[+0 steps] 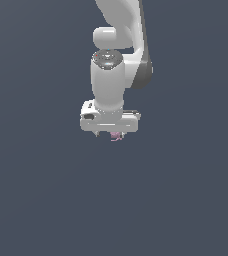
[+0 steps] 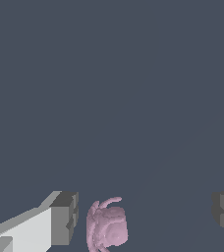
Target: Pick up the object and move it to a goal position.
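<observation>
- Wrist view tells you most of it: the gripper (image 2: 146, 219) has its jaws spread wide, and the object (image 2: 107, 226) sits in the gap between the two fingers (image 2: 64, 219), not pinched by anything.
- That pink-mauve blob isn't centred. It's just beside one finger, with a thin sliver of background showing between them, and well apart from the other one. So nothing is held right now, as far as you can see.
- Exterior view only gives you a peek of the object (image 1: 116, 135), poking out under the white hand of the gripper (image 1: 111, 131). The arm hangs straight down over it, which makes sense for a top-down grab.
- I can't tell if the blob is resting on a surface; the background is plain dark grey everywhere and shows no edge.
- My guess is you're at the pre-grasp step: straddling the thing so a close will trap it. Since it's off to one side, the near finger would likely shove it first, and a lumpy shape with little prongs could twist or squirt out.
- No goal marker shows in either view.
</observation>
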